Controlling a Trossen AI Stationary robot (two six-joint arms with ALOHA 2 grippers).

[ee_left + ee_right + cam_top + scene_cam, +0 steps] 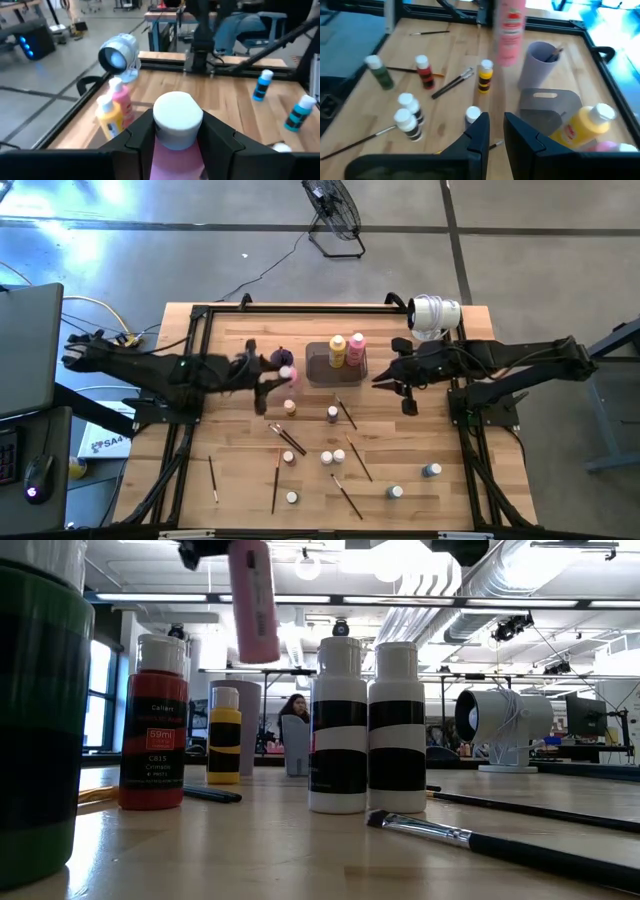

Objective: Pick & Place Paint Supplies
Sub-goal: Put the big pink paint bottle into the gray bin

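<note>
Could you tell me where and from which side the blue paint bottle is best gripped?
Grip the blue paint bottle across its round body just under the white cap, coming straight down. It stands upright, apart from the teal bottle, so fingers fit either side. The right gripper is probably best placed; the left gripper is shut on the pink bottle.

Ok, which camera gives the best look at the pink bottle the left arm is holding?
The left wrist view: the pink bottle is close up at its lower middle, clamped in the left gripper. The low and right wrist views show it hanging above the table; the high view shows only a pink speck.
</note>
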